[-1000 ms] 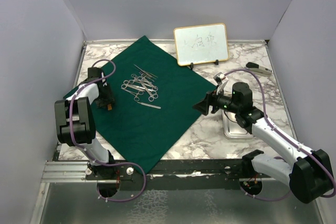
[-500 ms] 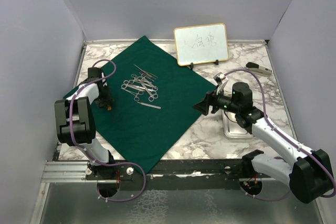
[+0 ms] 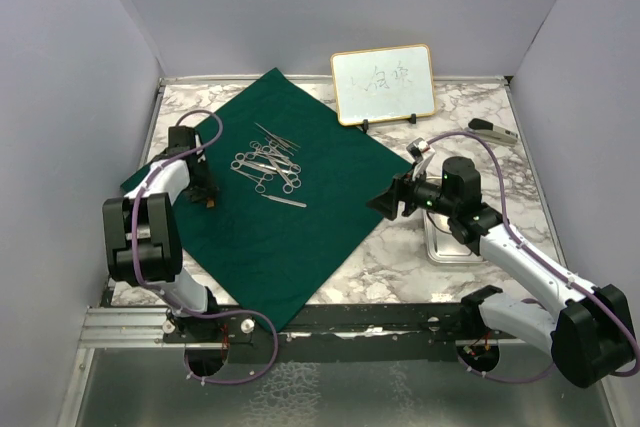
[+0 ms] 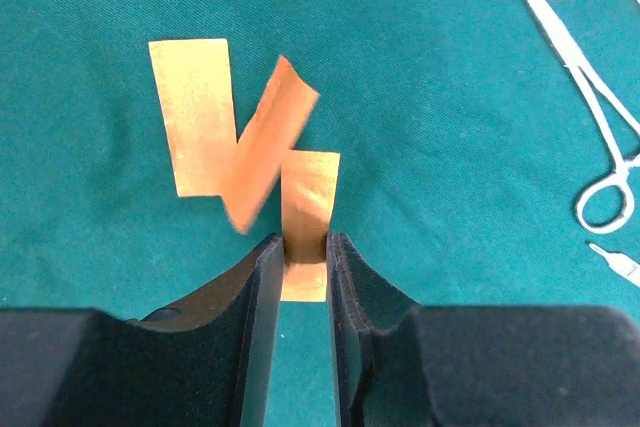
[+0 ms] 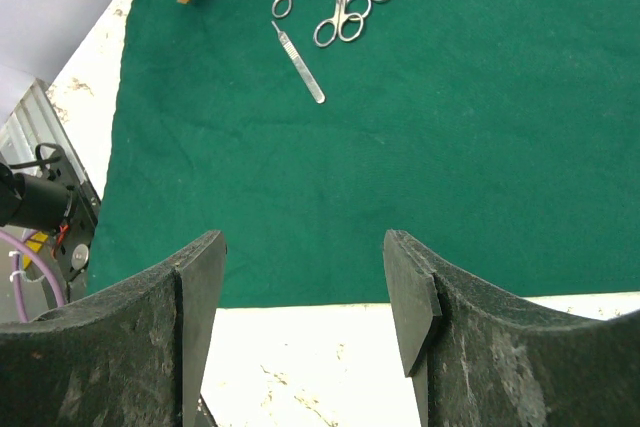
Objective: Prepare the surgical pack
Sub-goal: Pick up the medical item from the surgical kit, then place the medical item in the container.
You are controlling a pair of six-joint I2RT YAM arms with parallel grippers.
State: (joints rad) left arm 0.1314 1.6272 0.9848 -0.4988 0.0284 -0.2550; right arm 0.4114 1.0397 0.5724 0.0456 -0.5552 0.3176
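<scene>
At the left edge of the green cloth (image 3: pixel 300 232), the left claw (image 4: pixel 300 257) is clamped on an orange strip (image 4: pixel 200 117).
Silver instruments (image 3: pixel 268 169) lie clustered mid-cloth; the right claw (image 5: pixel 305 287) hangs with jaws apart over the cloth's right edge, with the steel tray (image 3: pixel 445 250) on the counter (image 3: pixel 395 252) under its arm.
</scene>
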